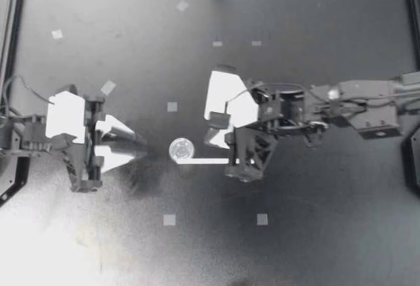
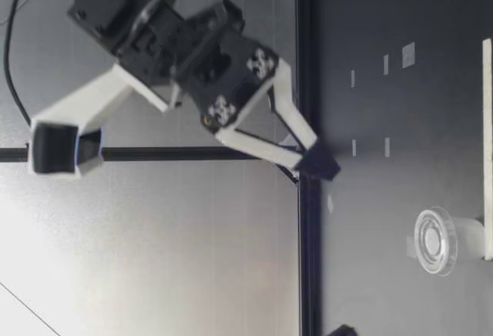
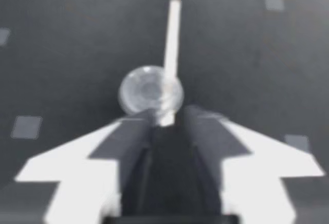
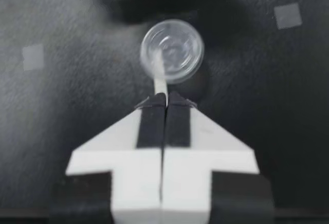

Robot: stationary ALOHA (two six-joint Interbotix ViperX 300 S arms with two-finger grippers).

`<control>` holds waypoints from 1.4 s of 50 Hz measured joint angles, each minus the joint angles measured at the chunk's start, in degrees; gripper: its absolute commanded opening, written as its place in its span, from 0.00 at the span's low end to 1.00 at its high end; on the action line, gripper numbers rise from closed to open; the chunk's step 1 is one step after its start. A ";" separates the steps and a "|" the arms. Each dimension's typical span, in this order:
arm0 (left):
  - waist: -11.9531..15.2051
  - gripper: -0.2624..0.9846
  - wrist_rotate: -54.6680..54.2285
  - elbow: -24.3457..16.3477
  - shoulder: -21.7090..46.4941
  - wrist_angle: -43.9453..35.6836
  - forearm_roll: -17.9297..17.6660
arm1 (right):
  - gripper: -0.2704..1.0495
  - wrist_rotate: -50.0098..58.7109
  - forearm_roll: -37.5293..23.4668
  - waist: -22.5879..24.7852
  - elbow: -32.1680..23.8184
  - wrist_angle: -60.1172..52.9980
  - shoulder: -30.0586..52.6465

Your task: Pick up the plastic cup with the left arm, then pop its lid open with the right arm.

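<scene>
Now, right gripper (image 1: 230,160) shut on nothing above white straw (image 1: 203,161), clear cup (image 1: 182,149) just ahead at straw's tip, left gripper (image 1: 141,152) slightly open nearby.

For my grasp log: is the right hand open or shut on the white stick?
Shut, but not on the white stick: the right hand is empty; the stick lies on the table beneath its fingers.
</scene>
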 measured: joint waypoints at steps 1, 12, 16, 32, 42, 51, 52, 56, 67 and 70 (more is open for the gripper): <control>0.00 0.62 0.09 0.00 0.70 -0.35 0.00 | 0.10 0.09 0.00 -0.09 -0.18 0.00 0.44; 0.00 0.63 0.09 -1.32 8.17 -2.90 0.00 | 0.10 0.00 0.00 -0.26 -2.72 0.53 3.78; 0.00 0.64 0.09 -2.20 11.07 -3.25 0.00 | 0.10 0.00 0.00 -0.26 -3.78 1.41 4.83; -0.09 0.70 0.62 -5.89 18.98 -4.57 0.00 | 0.10 0.00 0.00 -0.26 -7.47 3.87 8.35; 0.00 0.70 0.79 -7.03 20.83 -5.62 0.00 | 0.10 0.00 0.97 -0.26 -7.56 4.04 8.70; 0.26 0.70 0.97 -7.38 21.97 -7.03 -0.09 | 0.10 0.00 1.49 -0.26 -7.47 4.04 9.32; 0.53 0.70 0.88 -7.38 22.06 -7.21 -0.09 | 0.10 0.00 1.49 -0.26 -7.56 4.04 9.40; 1.23 0.70 1.23 -7.38 22.06 -7.82 -0.26 | 0.10 0.00 1.58 -0.26 -7.56 4.04 9.40; 1.93 0.70 2.90 -8.17 22.32 -8.35 -0.35 | 0.10 0.00 1.67 -0.26 -7.56 4.04 10.28; 1.93 0.70 2.90 -8.61 22.76 -8.35 -0.35 | 0.10 0.00 1.67 -0.26 -7.47 3.87 10.46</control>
